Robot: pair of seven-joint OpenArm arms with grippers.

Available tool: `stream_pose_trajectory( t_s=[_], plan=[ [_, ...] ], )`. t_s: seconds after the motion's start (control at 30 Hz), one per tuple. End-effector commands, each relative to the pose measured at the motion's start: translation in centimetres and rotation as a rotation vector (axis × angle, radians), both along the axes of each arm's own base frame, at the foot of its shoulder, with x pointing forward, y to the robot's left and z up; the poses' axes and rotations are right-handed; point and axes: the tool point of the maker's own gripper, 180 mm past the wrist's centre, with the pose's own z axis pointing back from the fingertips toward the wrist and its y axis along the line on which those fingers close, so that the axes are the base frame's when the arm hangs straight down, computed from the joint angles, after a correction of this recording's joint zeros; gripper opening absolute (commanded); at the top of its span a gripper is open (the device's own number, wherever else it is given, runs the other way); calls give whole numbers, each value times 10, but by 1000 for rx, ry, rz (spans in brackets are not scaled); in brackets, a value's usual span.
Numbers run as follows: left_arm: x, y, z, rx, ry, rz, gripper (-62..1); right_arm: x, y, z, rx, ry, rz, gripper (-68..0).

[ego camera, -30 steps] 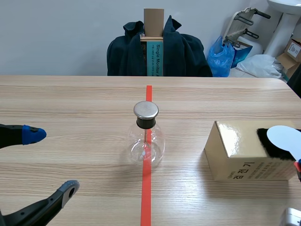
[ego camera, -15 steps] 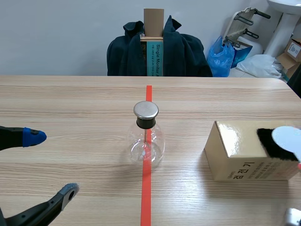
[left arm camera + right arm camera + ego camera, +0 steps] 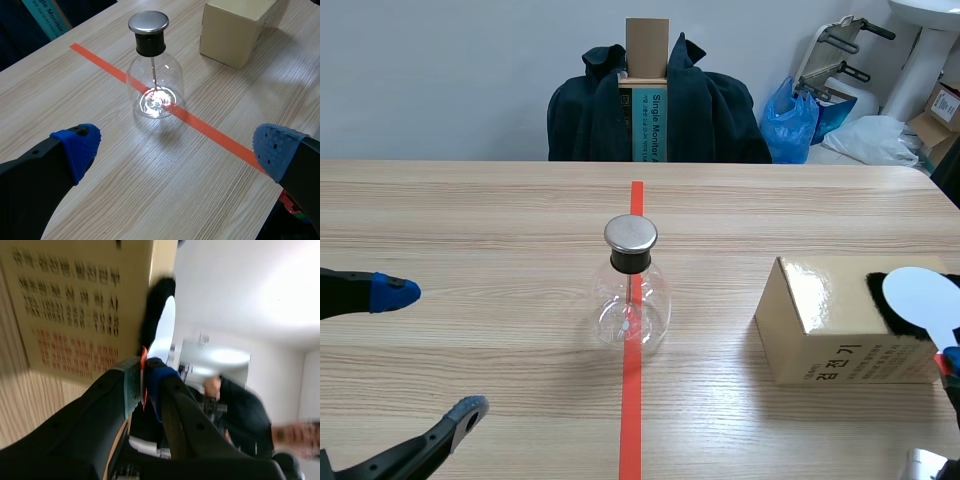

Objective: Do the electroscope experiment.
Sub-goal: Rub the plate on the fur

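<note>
Left gripper (image 3: 175, 150) stands open near the metal-capped clear glass flask (image 3: 155, 85); right gripper (image 3: 144, 382) pinches a white round paddle (image 3: 920, 295) at black fur (image 3: 876, 287) atop a tan cardboard box (image 3: 820, 320).

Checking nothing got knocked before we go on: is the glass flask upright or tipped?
Upright. The flask stands on its base on the table, metal cap on top, rod hanging straight.

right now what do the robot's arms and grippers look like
Both arms are black, each ending in two thick black fingers. The left gripper has blue dotted pads. The right gripper has one grey-green pad and one blue.
</note>
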Motion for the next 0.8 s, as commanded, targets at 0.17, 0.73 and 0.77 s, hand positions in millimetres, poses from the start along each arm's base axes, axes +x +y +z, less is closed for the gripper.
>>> stream_pose_trajectory(
  t_s=[0.17,0.73,0.77],
  plan=[
    [1,-3,5,-25,-14,0,14,-2,16,1,2,13,126,-669],
    [1,-3,5,-23,-11,1,14,1,0,2,-37,3,53,-669],
    [1,-3,5,-25,-12,3,14,0,9,1,-29,7,104,-669]
  ],
)
